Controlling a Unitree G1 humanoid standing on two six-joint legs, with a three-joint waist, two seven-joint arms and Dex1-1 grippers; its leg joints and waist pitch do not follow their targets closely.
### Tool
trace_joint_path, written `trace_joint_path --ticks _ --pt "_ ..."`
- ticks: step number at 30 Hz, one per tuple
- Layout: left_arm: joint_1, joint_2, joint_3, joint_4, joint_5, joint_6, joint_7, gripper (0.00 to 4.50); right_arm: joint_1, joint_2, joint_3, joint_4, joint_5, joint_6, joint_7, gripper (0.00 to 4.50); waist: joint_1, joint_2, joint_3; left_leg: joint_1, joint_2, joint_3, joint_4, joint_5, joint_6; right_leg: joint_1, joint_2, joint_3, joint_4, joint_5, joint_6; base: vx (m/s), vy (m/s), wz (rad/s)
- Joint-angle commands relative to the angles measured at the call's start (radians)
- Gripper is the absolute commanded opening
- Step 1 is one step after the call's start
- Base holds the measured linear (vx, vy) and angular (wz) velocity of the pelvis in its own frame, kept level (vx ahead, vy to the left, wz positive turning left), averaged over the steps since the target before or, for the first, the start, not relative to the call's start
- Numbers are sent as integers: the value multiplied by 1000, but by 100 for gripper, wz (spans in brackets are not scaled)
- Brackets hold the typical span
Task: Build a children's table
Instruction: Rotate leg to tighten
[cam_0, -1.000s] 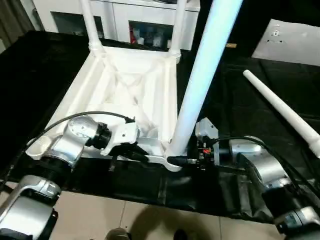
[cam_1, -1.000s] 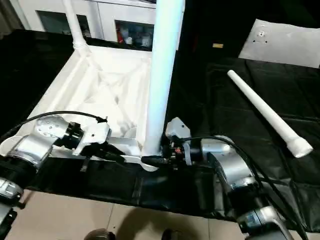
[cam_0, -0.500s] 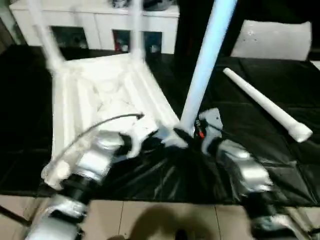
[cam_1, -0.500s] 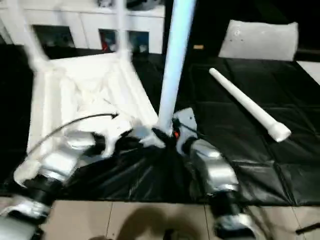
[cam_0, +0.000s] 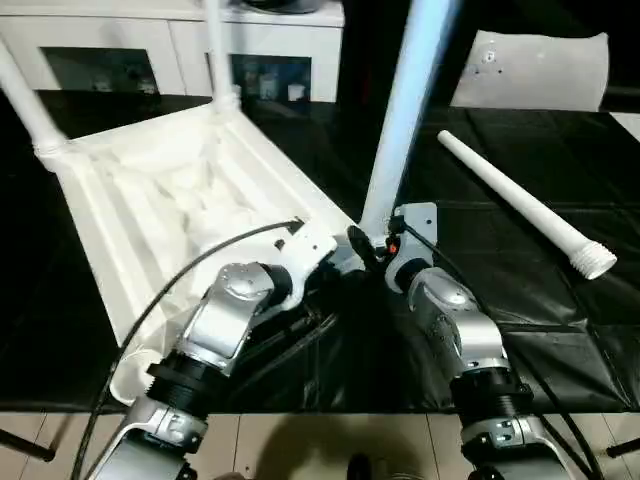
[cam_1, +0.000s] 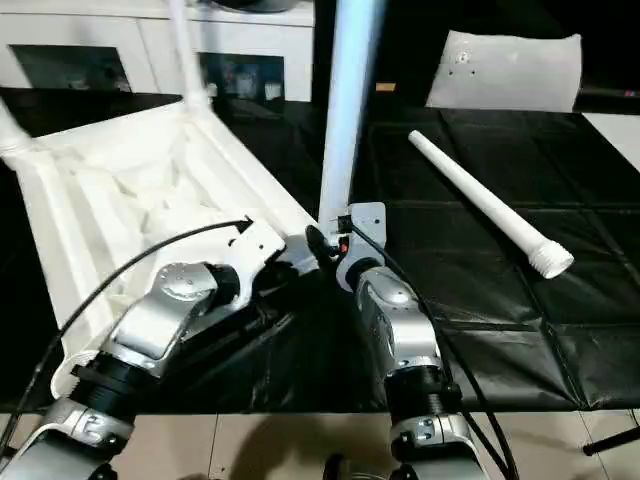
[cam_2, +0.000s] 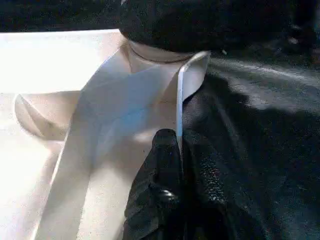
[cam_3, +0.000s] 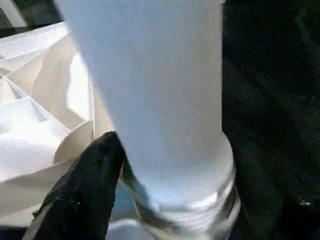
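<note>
Tabletop (cam_0: 150, 200) swung; 3 legs up.

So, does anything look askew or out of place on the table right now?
One leg lies loose on the black sheet, unfitted. The tabletop sits skewed, one corner toward the robot. Nothing looks damaged.

You'll find nothing to read here: no lettering, label, brand mark, number or sign can be made out on any surface in front of you. The white tabletop (cam_0: 170, 200), its legs and the flat white sheet (cam_0: 530, 70) are all plain, and whatever sits behind the cabinet's glass doors (cam_0: 265, 78) is too small to make out.
</note>
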Motion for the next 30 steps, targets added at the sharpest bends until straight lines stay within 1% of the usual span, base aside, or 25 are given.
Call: trace_joint_path --ticks 1,2,3,4,5,6,7,8,9,10,11,14,15,16,17,19,21,22,23,24,26,27,28,29,30 --pt "-1 -3 -10 -21 -13 -45 -6 0 29 42 87 23 33 31 74 385 11 -6 -60 -16 37 -9 -77 -185 72 45 -79 74 -67 -397 -118 0 0 0" --pt "9 29 -8 -21 -21 -66 -42 0 41 14 78 -5 34 3 100 396 11 -9 -60 -19 35 -8 -76 -177 77 46 -78 75 -65 -398 -119 0 0 0" --pt "15 47 -6 -20 -27 -80 -64 0 49 -4 75 -23 35 -11 121 404 17 -10 -63 -26 33 -7 -73 -153 83 48 -78 78 -59 -390 -116 28 -53 0" --pt "19 62 -4 -20 -33 -90 -83 0 57 -20 72 -39 36 -22 144 411 17 -12 -64 -26 32 -5 -71 -141 89 47 -77 79 -58 -380 -117 30 -55 1" --pt "24 89 -1 -16 -42 -110 -118 0 70 -52 66 -67 47 -32 198 419 19 -12 -66 -26 32 -1 -69 -109 103 47 -72 81 -52 -344 -126 30 -55 1" --pt "27 117 0 -9 -51 -127 -156 0 83 -91 63 -96 61 -38 263 428 22 -15 -65 -27 32 -1 -68 -101 108 47 -72 80 -51 -339 -127 0 0 0" --pt "29 137 -2 -3 -57 -154 -187 0 90 -120 63 -111 67 -44 301 428 26 -14 -66 -28 30 -1 -67 -89 112 52 -71 80 -48 -326 -128 0 0 0" --pt "32 156 -8 2 -64 -180 -225 0 95 -148 65 -125 71 -44 337 447 28 -13 -70 -32 30 0 -64 -61 124 54 -69 82 -41 -282 -135 0 0 0" --pt "34 168 -13 4 -70 -194 -249 0 99 -166 67 -134 74 -44 358 447 31 -12 -72 -28 33 1 -62 -33 135 49 -67 83 -32 -228 -152 0 0 0" --pt "35 178 -16 5 -73 -200 -265 0 101 -179 68 -141 78 -41 375 447 31 -14 -73 -30 32 1 -61 -19 142 50 -64 83 -29 -207 -157 0 0 0" --pt "35 193 -22 12 -78 -219 -294 0 104 -203 71 -151 83 -42 409 447 38 -11 -74 -28 33 3 -59 2 153 49 -64 82 -24 -180 -174 0 0 0" --pt "29 249 -43 52 -85 -284 -390 0 107 -287 86 -176 98 -43 523 447 42 -10 -71 -25 38 1 -60 -10 160 47 -63 80 -26 -201 -175 0 0 0" --pt "23 269 -50 68 -90 -305 -430 0 106 -322 97 -185 101 -42 573 447 42 -12 -71 -24 41 3 -61 -14 155 45 -63 81 -25 -207 -176 0 0 0" --pt "21 277 -53 74 -92 -312 -446 0 105 -336 102 -189 102 -41 592 447 44 -12 -69 -23 38 2 -61 -21 156 45 -61 79 -27 -218 -175 0 0 0" --pt "13 297 -59 92 -110 -353 -511 0 101 -376 121 -196 103 -40 661 447 47 -12 -69 -21 41 3 -61 -34 148 44 -64 82 -27 -233 -173 0 0 0" --pt "7 305 -61 102 -124 -366 -546 0 96 -396 135 -197 104 -39 698 447 52 -14 -69 -20 41 4 -62 -48 141 44 -64 82 -30 -254 -170 0 0 0" --pt "-3 321 -69 116 -144 -393 -613 0 86 -425 165 -196 94 -51 756 447 59 -14 -69 -17 45 4 -62 -47 130 42 -66 85 -26 -238 -181 0 0 0" --pt "-14 332 -80 129 -147 -416 -653 0 76 -440 189 -188 81 -63 796 447 61 -13 -69 -17 44 4 -62 -46 129 42 -67 84 -25 -235 -185 0 0 0" --pt "-29 346 -98 145 -142 -444 -703 0 59 -453 217 -170 63 -82 842 447 63 -16 -69 -18 42 4 -62 -50 127 43 -66 84 -26 -239 -184 0 0 0" --pt "-37 352 -107 155 -139 -456 -724 0 50 -458 228 -159 62 -88 861 447 65 -18 -70 -20 42 3 -62 -51 126 44 -67 83 -24 -244 -181 0 0 0" --pt "-47 358 -122 162 -140 -466 -758 0 32 -458 244 -140 62 -95 886 447 69 -16 -70 -18 46 4 -61 -32 124 43 -68 86 -20 -216 -190 0 0 0" --pt "-55 360 -131 168 -141 -476 -779 0 19 -457 255 -125 58 -102 901 431 73 -17 -70 -18 47 4 -61 -30 122 43 -69 86 -17 -212 -195 0 0 0" --pt "-62 361 -140 175 -139 -487 -798 0 6 -452 265 -107 52 -116 913 431 76 -16 -70 -16 47 4 -62 -30 122 42 -69 86 -18 -213 -198 0 0 0" --pt "-68 361 -145 183 -138 -497 -808 0 -4 -449 270 -94 50 -123 921 420 83 -15 -72 -14 49 6 -60 -18 118 41 -70 87 -13 -188 -210 0 0 0" --pt "-74 360 -149 192 -135 -505 -815 0 -12 -447 274 -83 49 -125 928 420 84 -16 -72 -15 50 5 -60 -12 119 41 -69 87 -10 -174 -214 0 0 0"
